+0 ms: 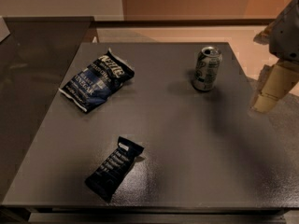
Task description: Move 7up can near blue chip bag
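Observation:
The 7up can (207, 68) stands upright on the dark grey table (187, 143), at the back right. The blue chip bag (97, 80) lies flat at the back left, well apart from the can. My gripper (267, 99) hangs at the right edge of the view, to the right of the can and a little nearer the front, not touching it. It holds nothing that I can see. Part of the arm (287, 29) shows above it.
A narrow near-black bar packet (114, 168) lies near the table's front, left of centre. A darker counter (28, 69) adjoins the table on the left. A tan floor (187, 34) and wall lie behind.

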Action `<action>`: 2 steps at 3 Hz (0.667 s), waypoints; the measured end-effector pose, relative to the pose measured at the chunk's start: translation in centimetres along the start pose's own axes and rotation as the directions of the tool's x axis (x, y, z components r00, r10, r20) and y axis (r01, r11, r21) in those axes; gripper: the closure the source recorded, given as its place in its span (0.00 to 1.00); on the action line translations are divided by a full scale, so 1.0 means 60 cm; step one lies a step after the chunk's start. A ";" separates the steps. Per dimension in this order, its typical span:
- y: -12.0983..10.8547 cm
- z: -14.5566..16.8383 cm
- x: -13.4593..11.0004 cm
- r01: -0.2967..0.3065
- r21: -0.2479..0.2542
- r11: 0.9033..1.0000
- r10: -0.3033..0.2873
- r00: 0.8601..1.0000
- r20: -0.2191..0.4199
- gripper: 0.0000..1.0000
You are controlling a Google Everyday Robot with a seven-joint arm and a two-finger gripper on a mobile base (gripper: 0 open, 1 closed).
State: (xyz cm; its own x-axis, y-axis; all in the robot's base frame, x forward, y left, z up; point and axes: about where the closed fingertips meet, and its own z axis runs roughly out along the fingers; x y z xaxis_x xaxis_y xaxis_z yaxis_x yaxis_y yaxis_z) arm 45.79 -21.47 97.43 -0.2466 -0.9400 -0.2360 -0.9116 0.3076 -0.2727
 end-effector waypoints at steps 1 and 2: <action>-0.040 0.027 -0.008 -0.067 0.018 0.998 0.066 0.997 0.051 0.00; -0.076 0.057 -0.019 -0.126 0.043 0.991 0.122 0.988 0.097 0.00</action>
State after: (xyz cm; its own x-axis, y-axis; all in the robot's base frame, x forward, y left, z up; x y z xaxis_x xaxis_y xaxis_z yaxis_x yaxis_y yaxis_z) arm 51.37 -21.30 95.74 -0.3226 -0.8767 -0.3567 -0.8580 0.4300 -0.2810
